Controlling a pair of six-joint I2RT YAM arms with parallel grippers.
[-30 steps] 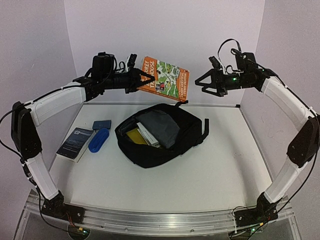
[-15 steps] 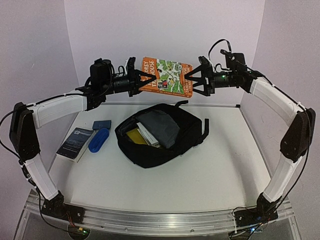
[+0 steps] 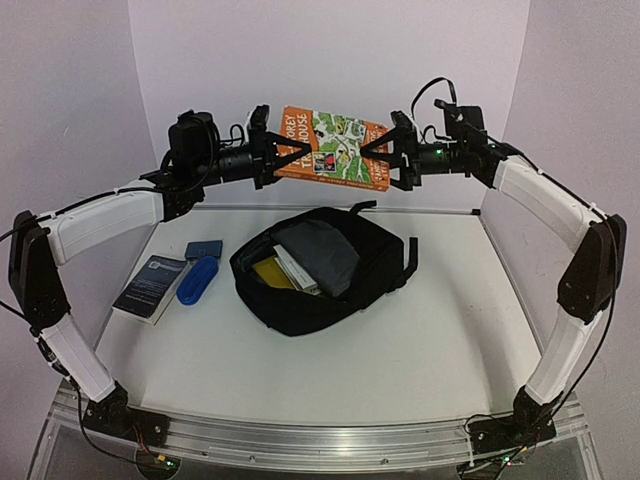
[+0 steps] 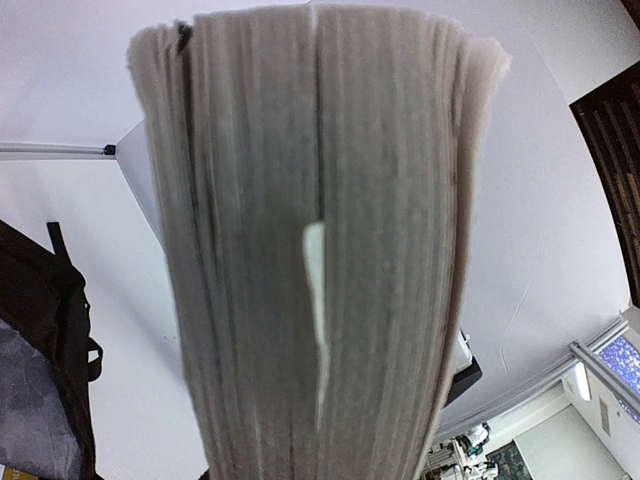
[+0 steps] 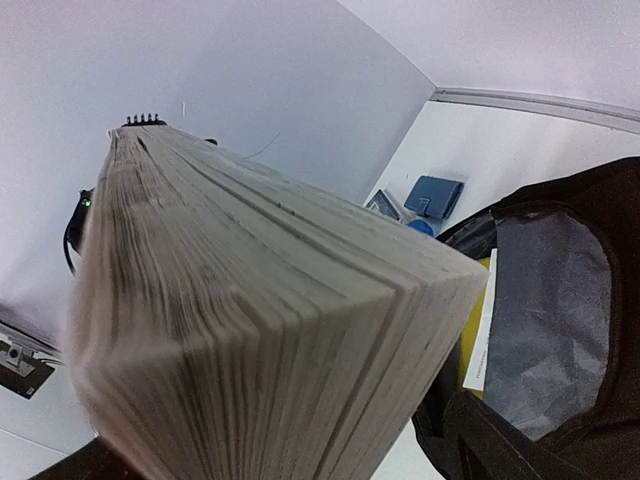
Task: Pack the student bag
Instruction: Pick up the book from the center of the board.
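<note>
Pinched thick orange paperback (image 3: 330, 150) in left gripper (image 3: 283, 156) (pages ragged), straddled wide by right gripper (image 3: 386, 160), over soft student bag (image 3: 300, 314).

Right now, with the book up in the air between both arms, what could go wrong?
1. The orange book hangs in mid-air, pinched at one end by the left gripper; it could sag or slip.
2. The right gripper has its jaws wide at the other end; closing off-centre might twist the book loose.
3. The student bag already holds things in its mouth, so the book may snag going in.
</note>
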